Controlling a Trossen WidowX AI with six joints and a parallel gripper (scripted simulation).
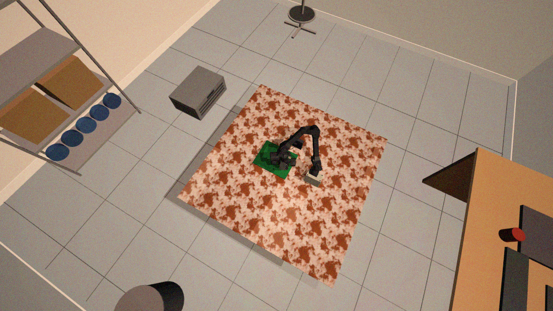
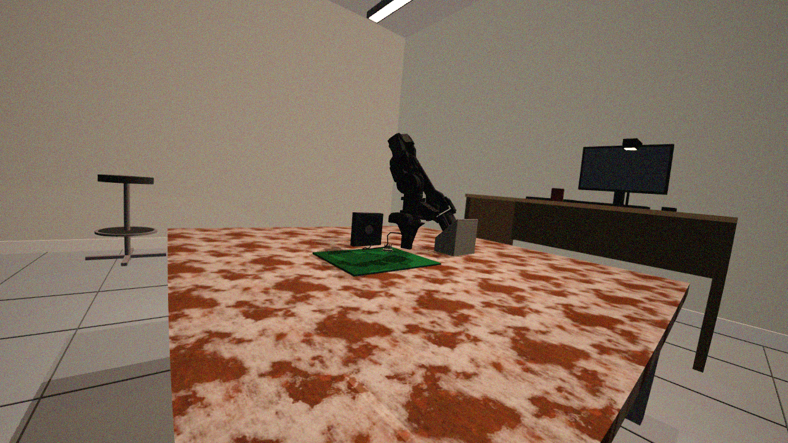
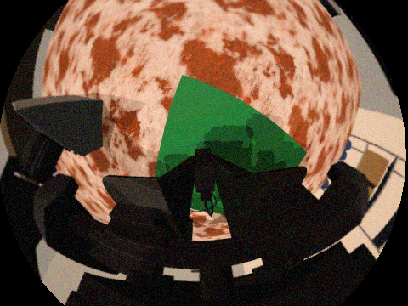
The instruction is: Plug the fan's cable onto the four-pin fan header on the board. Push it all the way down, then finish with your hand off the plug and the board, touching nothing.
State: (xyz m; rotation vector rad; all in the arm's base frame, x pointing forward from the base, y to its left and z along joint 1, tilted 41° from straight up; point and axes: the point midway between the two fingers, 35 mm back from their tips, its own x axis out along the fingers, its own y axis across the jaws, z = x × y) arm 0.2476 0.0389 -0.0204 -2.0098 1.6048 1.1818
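Observation:
The green board [image 1: 266, 148] [image 2: 352, 269] [image 3: 183, 110] lies flat on the patterned table. My gripper [image 2: 407, 245] [image 3: 203, 159] is shut on the black plug [image 3: 206, 180], its tips low over the board and a little above its surface. In the exterior view the fingers hide the plug. The thin dark cable [image 2: 387, 237] [image 3: 213, 201] runs from the plug toward the black fan [image 1: 298, 144] [image 2: 367, 229], which stands behind the board. The small pale four-pin header [image 1: 289, 157] [image 2: 388, 247] is on the board beside the fingers; in the wrist view it is hidden.
The arm's grey wedge base [image 1: 313, 179] [image 2: 464, 237] [image 3: 76, 125] stands on the table [image 1: 270, 216] [image 2: 352, 358] [image 3: 140, 47] beside the board. A desk [image 1: 487, 216] [image 2: 606, 234], a shelf rack and a stool [image 1: 302, 14] [image 2: 125, 179] stand away from the table.

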